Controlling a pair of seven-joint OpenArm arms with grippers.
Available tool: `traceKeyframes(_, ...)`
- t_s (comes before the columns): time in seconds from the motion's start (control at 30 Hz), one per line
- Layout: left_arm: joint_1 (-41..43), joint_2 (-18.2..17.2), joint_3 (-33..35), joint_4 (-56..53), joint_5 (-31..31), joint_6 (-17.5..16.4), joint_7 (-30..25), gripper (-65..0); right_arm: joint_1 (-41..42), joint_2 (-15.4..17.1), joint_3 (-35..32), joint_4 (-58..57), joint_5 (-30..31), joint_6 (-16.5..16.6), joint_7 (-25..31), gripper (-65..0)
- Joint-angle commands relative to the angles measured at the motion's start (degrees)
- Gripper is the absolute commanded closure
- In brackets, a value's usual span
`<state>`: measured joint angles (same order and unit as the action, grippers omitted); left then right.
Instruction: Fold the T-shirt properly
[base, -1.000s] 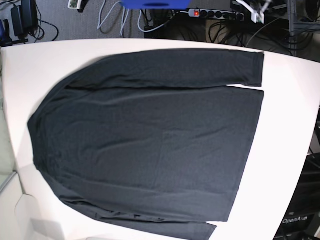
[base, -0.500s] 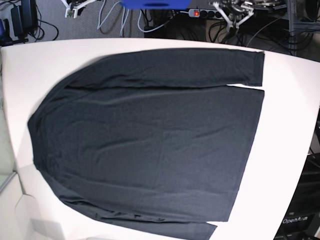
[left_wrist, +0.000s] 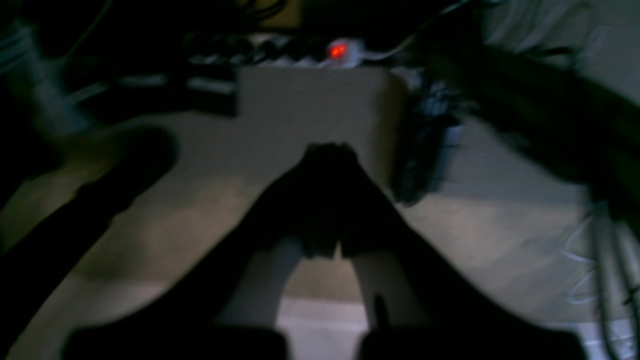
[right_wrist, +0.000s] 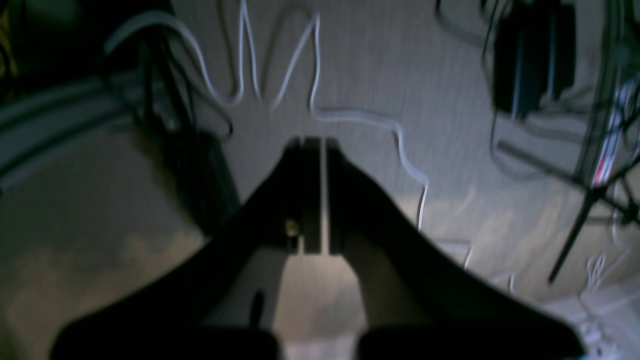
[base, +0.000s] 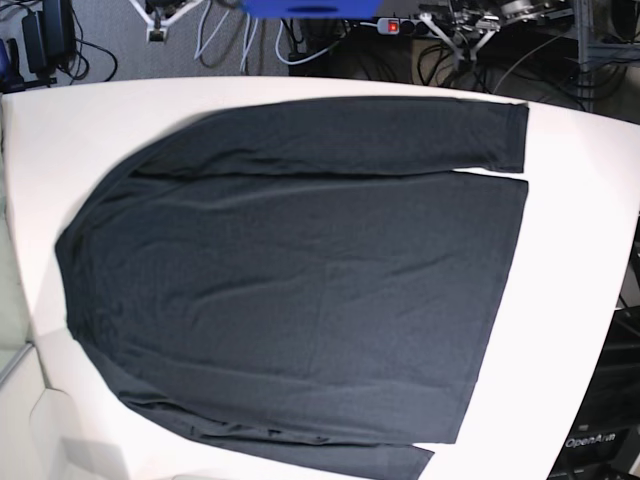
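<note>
Charcoal-black knit covers most of a white table (base: 580, 200) as the T-shirt (base: 300, 290) lies spread flat, unfolded, its long body running across the tabletop from the rounded shoulder end at the base view's left to the straight hem at its right. One long sleeve (base: 400, 135) rests along the far edge of the body, its cuff reaching the hem end; the other sleeve runs along the near edge and is partly cut off by the bottom of the picture. The cloth shows only soft ripples, with no fold made in it.

Both arms sit beyond the far edge of the table, clear of the garment. The left gripper (left_wrist: 327, 150), seen from its wrist camera as a dark blurred silhouette, has its jaws pressed together with nothing between them; a power strip (left_wrist: 300, 52) with a glowing red switch lies on the grey floor past its tip. The right gripper (right_wrist: 312, 142) likewise has its jaws drawn together on nothing, only a hairline of light showing between the fingers, above a floor strewn with a looping white cable (right_wrist: 320, 110) and dark cords. In the base view, the same power strip appears at the top edge beside a blue object (base: 310, 8).
</note>
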<state>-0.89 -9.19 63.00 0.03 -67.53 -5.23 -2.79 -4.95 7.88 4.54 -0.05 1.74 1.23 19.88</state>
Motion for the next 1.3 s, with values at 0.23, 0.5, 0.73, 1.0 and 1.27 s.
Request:
traceKeyframes(0.23,-0.4,1.3,0.1,0.0,0.1,2.4,-0.1,0.0,0.6,0.3,-0.4,0.1,-0.1,-0.8,-2.3,-1.5)
traceKeyframes(0.5,-1.4,1.1,1.7,0.0,2.0,2.4,-0.1,0.0,0.6,0.3,-2.6,0.1,0.0,-0.8,-4.2,-2.9)
traceKeyframes(0.73,-1.1,1.3,5.3,0.0,3.0,2.4,-0.4,0.0,0.4,-0.9,-2.7,0.1,0.0,-0.8,-4.2,-2.9)
traceKeyframes(1.0,-1.1,1.3,5.8,0.0,2.9,2.4,-0.4,0.0,0.3,-1.0,-2.4,0.1,0.2,-0.8,-4.1,-2.7)
traceKeyframes(1.27,-1.1,1.4,6.0,0.0,3.0,2.4,-0.9,0.0,0.2,-1.6,-2.3,0.1,0.3,-0.8,-3.7,-2.4)
